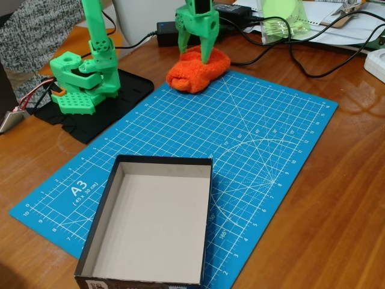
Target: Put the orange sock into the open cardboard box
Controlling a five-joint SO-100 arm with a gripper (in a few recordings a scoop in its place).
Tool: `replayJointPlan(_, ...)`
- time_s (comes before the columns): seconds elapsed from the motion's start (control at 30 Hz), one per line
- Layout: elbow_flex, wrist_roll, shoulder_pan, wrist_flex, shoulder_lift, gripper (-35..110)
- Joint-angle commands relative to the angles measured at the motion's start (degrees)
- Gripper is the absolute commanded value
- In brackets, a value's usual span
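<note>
In the fixed view, the blue mat (252,138) lies bare between the sock (198,69) at its far edge and the open box (96,241) at its near corner. Cables (301,60) crowd the table behind the sock.

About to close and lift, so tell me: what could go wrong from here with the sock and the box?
1. The pincer straddles the sock near its top, so it may pinch only fuzz and drop it mid-carry.
2. The sock lies at the mat's far corner, well apart from the box; a loose end could drag.
3. Cables run just behind the sock and might snag.
</note>
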Motion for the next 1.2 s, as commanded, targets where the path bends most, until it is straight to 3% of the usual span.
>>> replayJointPlan(0.0, 1.5, -0.1, 0.7, -1.8, 0.5, 25)
replayJointPlan(0.17, 1.8, 7.8, 1.1, -5.3, -1.4, 0)
replayJointPlan(0.43, -1.5, 12.7, 1.5, -4.0, 1.8, 0)
replayJointPlan(0.77, -12.8, 17.0, 0.6, 5.4, 11.6, 0)
replayJointPlan(0.9, -13.5, 20.0, 3.7, 1.1, 17.7, 0)
replayJointPlan(1.17, -12.6, 16.0, 18.0, -6.1, 27.1, 0)
